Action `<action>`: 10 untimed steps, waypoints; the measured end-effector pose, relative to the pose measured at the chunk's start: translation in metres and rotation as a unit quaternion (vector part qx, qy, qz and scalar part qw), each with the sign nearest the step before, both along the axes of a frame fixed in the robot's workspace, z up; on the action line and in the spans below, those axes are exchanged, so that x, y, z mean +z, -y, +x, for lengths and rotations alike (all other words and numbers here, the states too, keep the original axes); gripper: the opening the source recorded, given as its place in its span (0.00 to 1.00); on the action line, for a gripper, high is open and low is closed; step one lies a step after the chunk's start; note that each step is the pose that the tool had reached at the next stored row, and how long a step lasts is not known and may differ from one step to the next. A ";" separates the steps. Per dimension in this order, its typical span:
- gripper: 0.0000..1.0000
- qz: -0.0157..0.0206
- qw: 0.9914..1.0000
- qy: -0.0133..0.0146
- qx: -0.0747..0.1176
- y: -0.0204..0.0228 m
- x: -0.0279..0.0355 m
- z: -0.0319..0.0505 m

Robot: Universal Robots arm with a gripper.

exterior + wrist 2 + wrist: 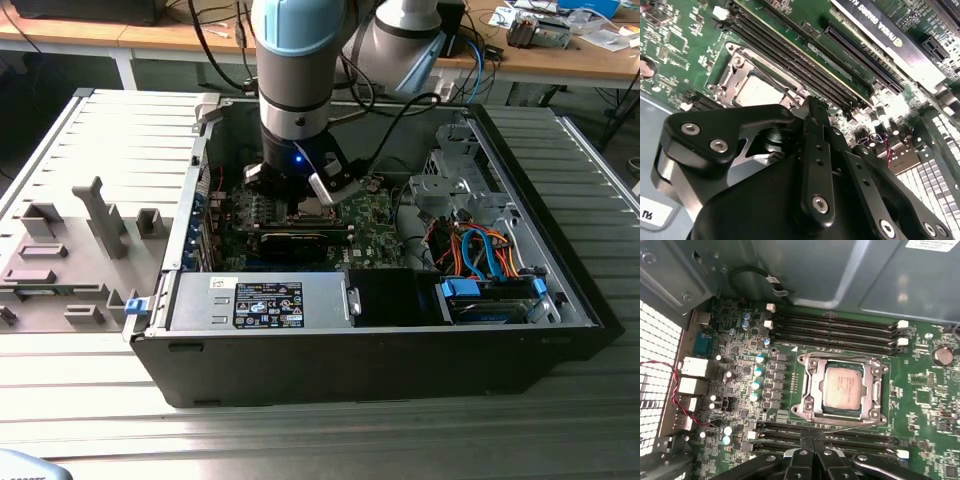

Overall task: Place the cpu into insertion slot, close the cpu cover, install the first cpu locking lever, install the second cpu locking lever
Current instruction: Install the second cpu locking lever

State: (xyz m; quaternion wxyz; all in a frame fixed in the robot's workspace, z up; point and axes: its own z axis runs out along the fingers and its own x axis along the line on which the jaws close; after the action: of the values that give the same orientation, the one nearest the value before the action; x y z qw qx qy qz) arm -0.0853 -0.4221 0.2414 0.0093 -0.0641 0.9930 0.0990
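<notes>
The cpu (842, 386), a silver-grey square, lies in the insertion slot (840, 416) on the green motherboard. The cpu cover (812, 385), a silver frame, lies flat around it. A thin silver locking lever (852, 427) runs along the socket edge nearest my fingertips. My gripper (812, 442) is shut, its black fingertips pressed together just beside that edge, with nothing visible between them. In the second wrist view the gripper (812, 112) hangs close to the cpu (760, 92) and cover (732, 75). In the exterior view the gripper (300, 200) reaches down into the open computer case (330, 350).
Long black memory slots (835, 325) flank the socket on two sides. A graphics card (890, 35) lies nearby. A power supply (260, 300) and a drive cage with coloured cables (480, 250) sit inside the case. A grey fixture tray (70, 250) is at the exterior view's left.
</notes>
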 end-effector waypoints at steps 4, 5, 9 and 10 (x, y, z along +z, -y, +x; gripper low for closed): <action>0.11 0.000 1.000 0.000 0.000 -0.0057 -0.0145 -0.0049; 0.11 0.000 1.000 0.000 0.000 -0.0074 -0.0176 -0.0065; 0.11 0.000 1.000 0.000 0.000 -0.0110 -0.0266 -0.0111; 0.11 0.000 1.000 0.000 0.000 -0.0116 -0.0285 -0.0121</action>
State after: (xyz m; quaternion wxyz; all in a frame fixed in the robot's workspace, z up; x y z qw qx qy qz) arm -0.0974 -0.4105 0.2129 0.0093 -0.0641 0.9929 0.0993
